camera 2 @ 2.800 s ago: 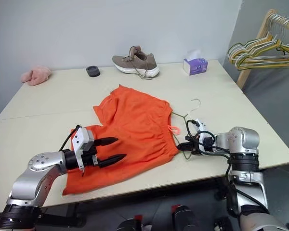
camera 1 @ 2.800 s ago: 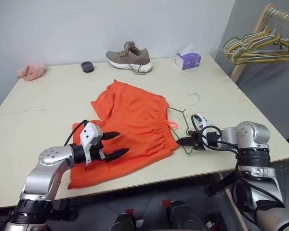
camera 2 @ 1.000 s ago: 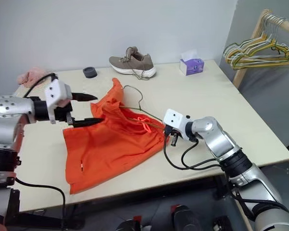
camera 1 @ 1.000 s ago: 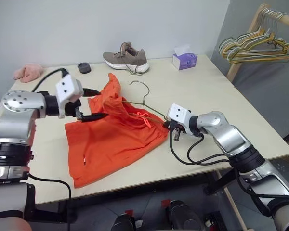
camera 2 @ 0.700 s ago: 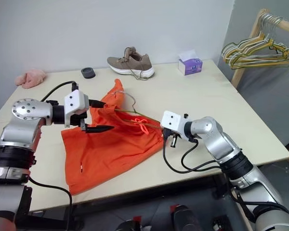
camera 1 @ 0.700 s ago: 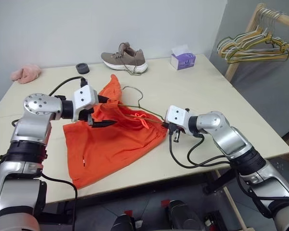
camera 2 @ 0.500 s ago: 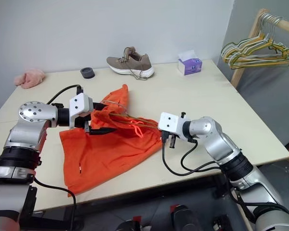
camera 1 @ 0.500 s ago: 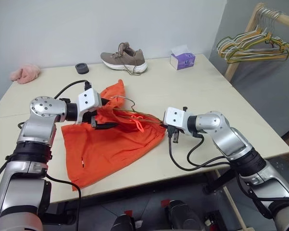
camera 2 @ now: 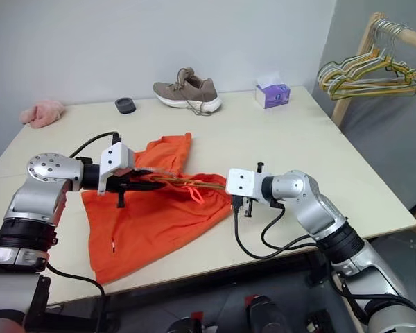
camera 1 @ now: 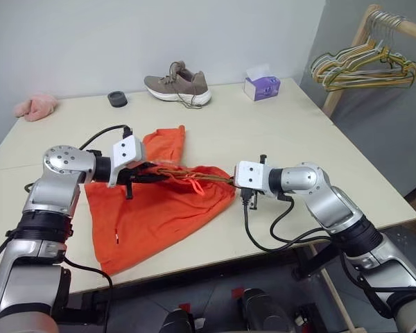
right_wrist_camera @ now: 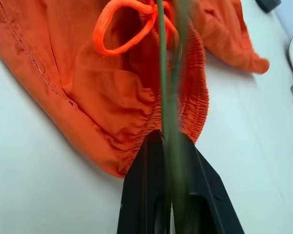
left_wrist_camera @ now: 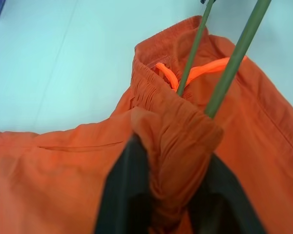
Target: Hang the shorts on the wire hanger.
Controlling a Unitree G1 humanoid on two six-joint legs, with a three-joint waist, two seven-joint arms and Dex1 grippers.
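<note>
Threading the waistband along the wire.
My left hand (camera 1: 154,178) pinches the shorts (camera 1: 152,208)' waistband, my right hand (right_wrist_camera: 172,146) clamps the wire hanger (left_wrist_camera: 224,73); I should pull the fabric gently, keeping the wire level.

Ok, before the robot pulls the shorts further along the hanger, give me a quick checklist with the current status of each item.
1. Left pincer shut on the shorts: ok, a bunched fold of the waistband sits between its fingers.
2. Right pincer shut on the wire hanger: ok, the green wire runs out from between its fingers.
3. Hanger wire inside the waistband opening: ok, two wire lengths enter the gathered waistband.
4. Shorts fully on the hanger: not ok, most of the fabric lies on the table.
5. Drawstring loop free of the wire: cannot tell, it lies right against it.
6. Shoe and tissue box out of the way: ok, both stand at the far edge.
</note>
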